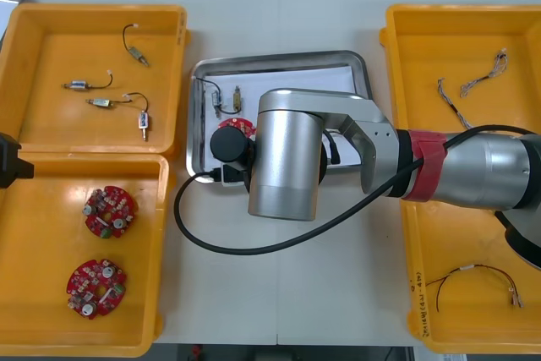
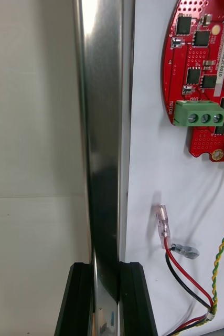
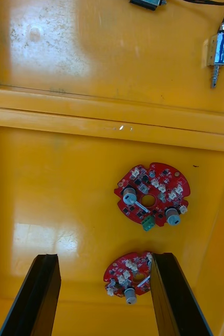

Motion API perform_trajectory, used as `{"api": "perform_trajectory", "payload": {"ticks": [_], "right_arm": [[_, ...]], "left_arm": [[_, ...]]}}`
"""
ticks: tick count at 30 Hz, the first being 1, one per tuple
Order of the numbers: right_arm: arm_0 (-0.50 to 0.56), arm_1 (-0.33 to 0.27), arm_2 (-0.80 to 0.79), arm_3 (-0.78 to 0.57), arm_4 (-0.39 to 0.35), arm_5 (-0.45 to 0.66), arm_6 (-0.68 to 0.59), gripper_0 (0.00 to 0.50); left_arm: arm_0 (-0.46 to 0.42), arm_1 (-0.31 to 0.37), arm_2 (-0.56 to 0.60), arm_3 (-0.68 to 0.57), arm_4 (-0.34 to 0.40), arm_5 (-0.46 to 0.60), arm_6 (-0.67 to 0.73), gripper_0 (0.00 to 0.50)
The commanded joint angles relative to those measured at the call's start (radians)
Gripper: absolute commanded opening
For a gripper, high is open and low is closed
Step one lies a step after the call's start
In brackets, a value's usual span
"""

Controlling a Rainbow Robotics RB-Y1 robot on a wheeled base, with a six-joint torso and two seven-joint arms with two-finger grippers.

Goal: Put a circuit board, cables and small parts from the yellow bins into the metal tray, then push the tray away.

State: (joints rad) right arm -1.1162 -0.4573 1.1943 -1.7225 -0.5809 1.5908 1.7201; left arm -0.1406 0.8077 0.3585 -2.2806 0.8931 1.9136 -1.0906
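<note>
Reaching in from the tabletop's right edge, the right arm (image 1: 473, 166) lies across the metal tray (image 1: 279, 58) in the front view. Its silver wrist hides the tray's near half and the fingers below. A red circuit board (image 1: 239, 126) peeks out by the tray's left rim, with small metal parts (image 1: 228, 101) just beyond it. The left gripper (image 1: 10, 161) is cut off at the tabletop's left edge, where the two left yellow bins (image 1: 51, 57) meet.

Over to the right wrist view: the right gripper (image 2: 105, 268) is clamped on the tray's shiny wall, one finger each side, probably at the near rim. Inside, on white, the board runs off the picture, and a red and black cable (image 2: 185, 273) lies near the fingers.

Left wrist view now: fingers spread wide, gripping nothing, above the near-left bin. Two spare boards (image 3: 151, 195) lie on its floor, one partly behind a finger.
</note>
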Motion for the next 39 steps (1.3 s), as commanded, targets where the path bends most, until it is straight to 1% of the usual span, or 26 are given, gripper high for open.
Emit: {"api": "perform_trajectory", "payload": {"ticks": [1,8,13,21,29,39], "right_arm": [[-0.062,-0.015,-0.025,0.017,0.004,-0.012,0.058,0.000],[-0.108,-0.011,-0.025,0.061,0.000,-0.022,0.079,0.000],[-0.149,-0.004,-0.027,0.107,-0.025,-0.028,0.091,0.000],[-0.172,0.000,-0.038,0.175,-0.028,-0.055,0.113,0.000],[-0.205,0.040,-0.059,0.261,-0.028,-0.081,0.128,0.000],[-0.231,0.057,-0.067,0.316,-0.028,-0.132,0.147,0.000]], "left_arm": [[0.018,0.044,-0.010,-0.016,-0.006,0.006,-0.080,0.500],[0.018,0.044,-0.010,-0.016,-0.006,0.006,-0.080,0.500],[0.018,0.044,-0.010,-0.016,-0.006,0.006,-0.080,0.500],[0.018,0.044,-0.010,-0.016,-0.006,0.006,-0.080,0.500],[0.018,0.044,-0.010,-0.016,-0.006,0.006,-0.080,0.500],[0.018,0.044,-0.010,-0.016,-0.006,0.006,-0.080,0.500]]}}
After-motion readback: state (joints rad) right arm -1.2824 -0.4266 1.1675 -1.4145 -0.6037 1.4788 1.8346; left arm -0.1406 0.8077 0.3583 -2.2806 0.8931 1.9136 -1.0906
